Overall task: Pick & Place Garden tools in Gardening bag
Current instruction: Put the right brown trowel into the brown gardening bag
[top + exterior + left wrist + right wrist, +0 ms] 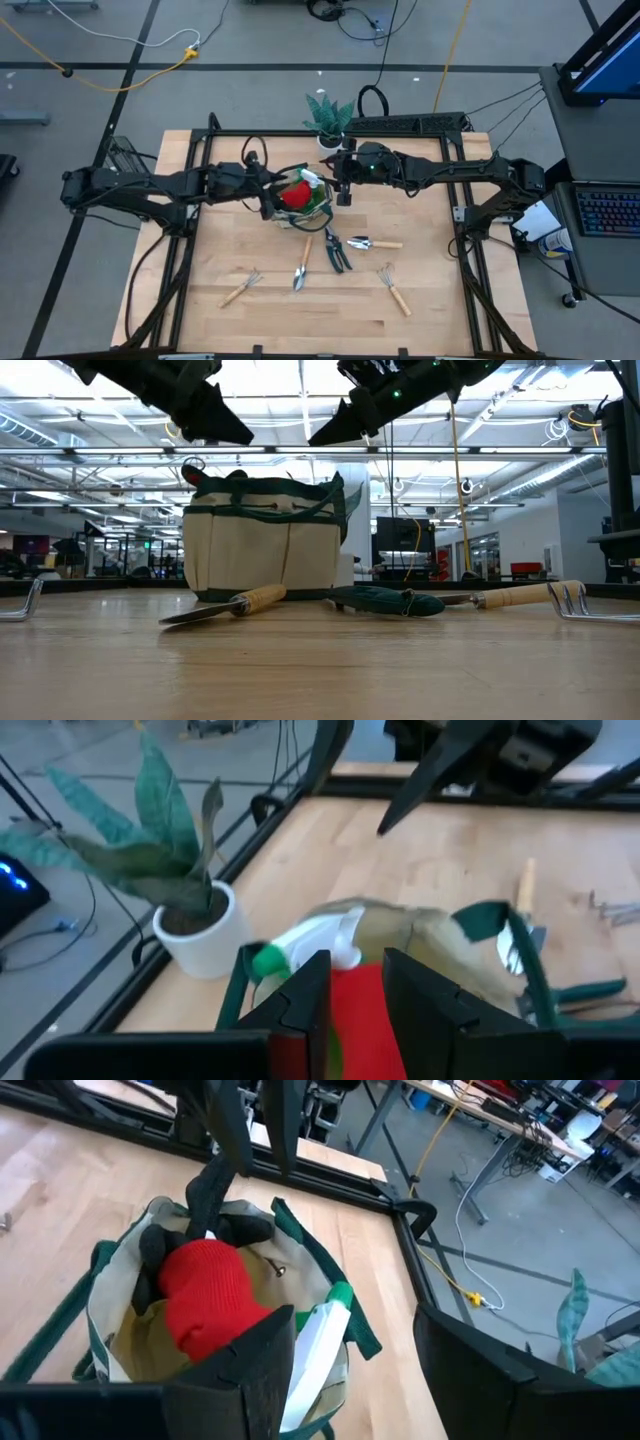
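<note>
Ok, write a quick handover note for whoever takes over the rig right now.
Left gripper: over the bag, fingers partly apart, nothing seen held.
Right gripper: open, empty, beside the bag.
In the bag: red glove, spray bottle.
Done: those two.
Left on the table: two rakes, two trowels, shears.

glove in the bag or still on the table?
In the bag. The right wrist view shows the red-black glove down inside the gardening bag, beside the spray bottle; from above, red fills the bag's mouth.
</note>
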`<control>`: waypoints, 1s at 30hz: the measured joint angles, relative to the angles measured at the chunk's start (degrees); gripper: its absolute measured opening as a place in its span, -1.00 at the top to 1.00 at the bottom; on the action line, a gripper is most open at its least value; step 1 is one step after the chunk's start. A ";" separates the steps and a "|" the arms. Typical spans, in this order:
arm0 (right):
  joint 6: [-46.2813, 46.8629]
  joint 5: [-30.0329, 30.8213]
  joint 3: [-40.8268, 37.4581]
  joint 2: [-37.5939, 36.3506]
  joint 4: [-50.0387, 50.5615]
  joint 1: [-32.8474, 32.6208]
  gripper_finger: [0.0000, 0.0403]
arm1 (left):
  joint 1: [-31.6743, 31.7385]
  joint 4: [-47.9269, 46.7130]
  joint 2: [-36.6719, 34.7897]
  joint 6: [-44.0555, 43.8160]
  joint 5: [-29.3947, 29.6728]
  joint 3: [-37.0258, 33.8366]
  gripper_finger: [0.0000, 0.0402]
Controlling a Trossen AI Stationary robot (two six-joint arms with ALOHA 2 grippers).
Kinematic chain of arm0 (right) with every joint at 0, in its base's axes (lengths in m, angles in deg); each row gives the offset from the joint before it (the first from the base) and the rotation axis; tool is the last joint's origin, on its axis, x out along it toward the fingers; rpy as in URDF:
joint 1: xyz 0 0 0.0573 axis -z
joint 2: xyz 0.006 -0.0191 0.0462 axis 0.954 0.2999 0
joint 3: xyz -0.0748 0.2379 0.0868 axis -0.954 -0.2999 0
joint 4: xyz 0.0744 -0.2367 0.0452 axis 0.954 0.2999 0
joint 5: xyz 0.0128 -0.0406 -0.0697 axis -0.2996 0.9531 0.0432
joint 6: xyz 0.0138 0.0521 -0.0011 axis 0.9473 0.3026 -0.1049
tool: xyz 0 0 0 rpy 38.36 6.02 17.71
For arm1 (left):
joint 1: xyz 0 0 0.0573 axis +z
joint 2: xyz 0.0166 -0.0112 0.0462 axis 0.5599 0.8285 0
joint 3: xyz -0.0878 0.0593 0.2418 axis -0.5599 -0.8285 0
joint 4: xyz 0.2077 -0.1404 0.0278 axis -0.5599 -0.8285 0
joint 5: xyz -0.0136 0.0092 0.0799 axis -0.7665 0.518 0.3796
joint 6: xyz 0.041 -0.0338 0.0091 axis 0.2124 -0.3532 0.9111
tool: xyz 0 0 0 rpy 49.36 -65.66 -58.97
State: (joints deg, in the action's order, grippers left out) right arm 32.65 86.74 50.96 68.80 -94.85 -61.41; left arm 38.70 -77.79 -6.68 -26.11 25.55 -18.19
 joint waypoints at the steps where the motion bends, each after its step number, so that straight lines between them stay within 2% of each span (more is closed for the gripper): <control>1: 0.97 -0.02 0.00 0.00 -0.01 0.00 0.03 | -0.24 0.62 0.00 0.07 0.02 0.00 0.52; 9: 9.59 -0.02 0.00 0.00 3.05 0.00 0.03 | -1.68 2.20 0.00 4.38 0.02 0.00 0.52; 16: 16.04 0.55 0.00 0.00 12.52 -0.57 0.03 | -2.17 2.66 0.00 8.18 0.02 0.00 0.52; 25: 17.80 10.42 0.00 -0.51 16.98 -3.91 0.03 | -2.02 2.90 0.00 8.69 0.14 0.00 0.52; 30: 17.82 10.97 -0.03 -4.10 22.97 -5.80 0.03 | -2.02 2.86 -0.15 8.70 4.17 0.00 0.52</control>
State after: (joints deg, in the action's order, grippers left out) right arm 50.47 97.71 50.93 64.70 -71.88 -67.21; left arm 36.68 -74.93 -6.83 -17.42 29.72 -18.19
